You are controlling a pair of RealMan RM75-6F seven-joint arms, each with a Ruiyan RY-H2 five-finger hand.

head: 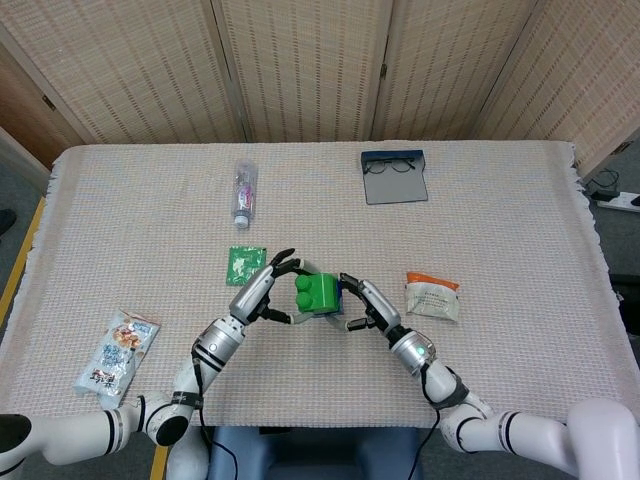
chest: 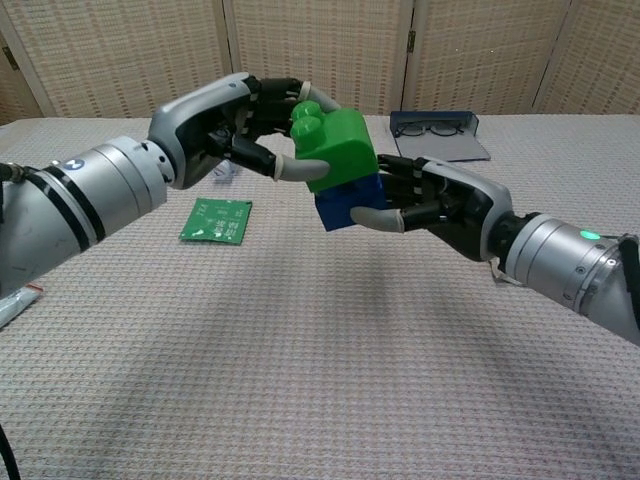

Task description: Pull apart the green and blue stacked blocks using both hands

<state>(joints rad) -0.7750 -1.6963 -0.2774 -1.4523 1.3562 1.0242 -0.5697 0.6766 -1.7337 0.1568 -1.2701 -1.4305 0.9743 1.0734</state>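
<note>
The left hand point(chest: 225, 125) grips the green block point(chest: 340, 147) from its studded side, fingers curled over the top and thumb underneath. The right hand point(chest: 440, 205) holds the blue block point(chest: 350, 203) from the opposite side, fingers wrapped around its lower edge. The chest view shows both blocks held in the air above the table point(chest: 300, 380), the green one still touching the blue one. The head view shows mainly the green block point(head: 320, 293) between left hand point(head: 262, 290) and right hand point(head: 370, 307); of the blue block only a sliver shows.
</note>
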